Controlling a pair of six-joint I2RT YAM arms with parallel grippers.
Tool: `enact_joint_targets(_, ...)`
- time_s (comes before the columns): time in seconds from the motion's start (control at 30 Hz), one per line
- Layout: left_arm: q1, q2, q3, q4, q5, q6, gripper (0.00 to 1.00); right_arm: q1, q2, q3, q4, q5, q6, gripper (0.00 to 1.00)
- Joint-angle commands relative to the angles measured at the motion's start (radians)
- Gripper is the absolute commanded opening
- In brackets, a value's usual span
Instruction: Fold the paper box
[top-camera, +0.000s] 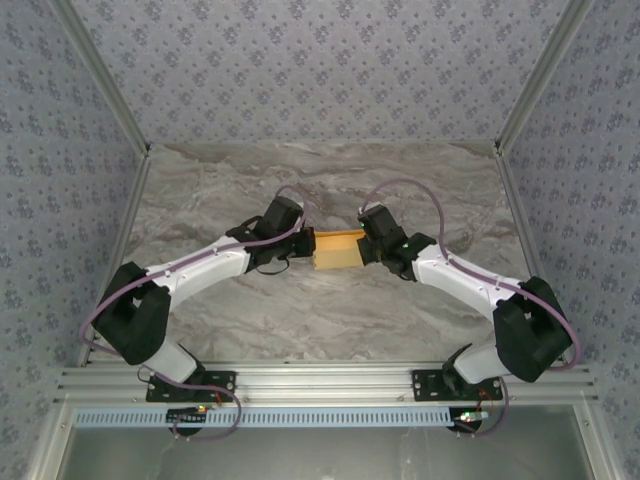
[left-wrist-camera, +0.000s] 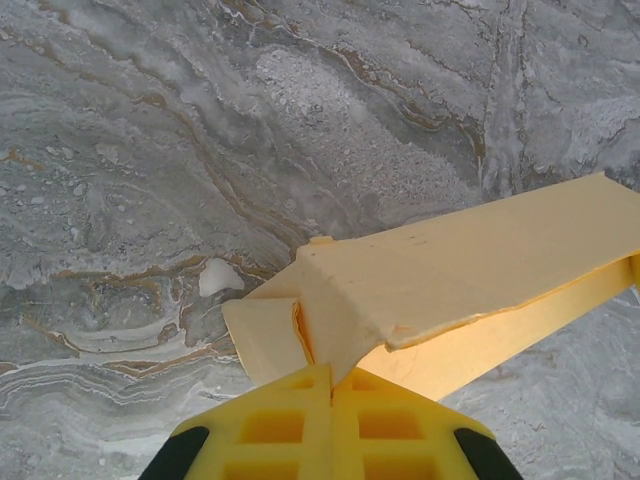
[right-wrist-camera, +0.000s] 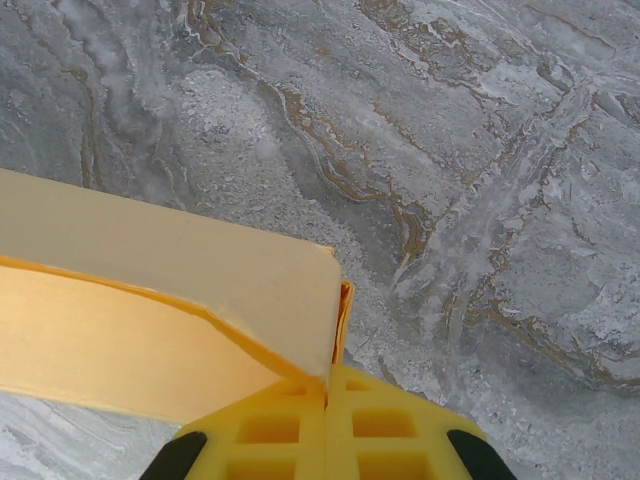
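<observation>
Over marble table (top-camera: 300, 325), left gripper (left-wrist-camera: 330, 375) and right gripper (right-wrist-camera: 327, 380) clamp paper box (top-camera: 336, 250).

Paper box (top-camera: 337, 250) at table (top-camera: 300, 325) centre, between left pincer (left-wrist-camera: 332, 372) and right pincer (right-wrist-camera: 327, 385)

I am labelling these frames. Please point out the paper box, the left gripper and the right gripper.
paper box (top-camera: 337, 250): top view, upper face.
left gripper (left-wrist-camera: 330, 374): left wrist view, between fingertips.
right gripper (right-wrist-camera: 327, 382): right wrist view, between fingertips.
</observation>
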Motion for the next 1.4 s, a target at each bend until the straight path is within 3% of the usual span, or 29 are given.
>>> enact_joint_targets(0.0,0.004,-0.004,-0.012,0.017,-0.005,-0.014,0.0,0.001,0.013,-0.028,-0.076,-0.005,0.017,0.0)
enact_joint_targets(0.63,-0.012,-0.017,-0.029,-0.012,-0.029,0.044,0.0,0.001,0.014,-0.026,-0.079,-0.004,0.017,0.0)
enact_joint_targets(1.37,-0.001,-0.146,0.035,-0.108,0.002,0.152,0.44,0.004,0.014,-0.017,-0.09,0.002,0.016,0.0)
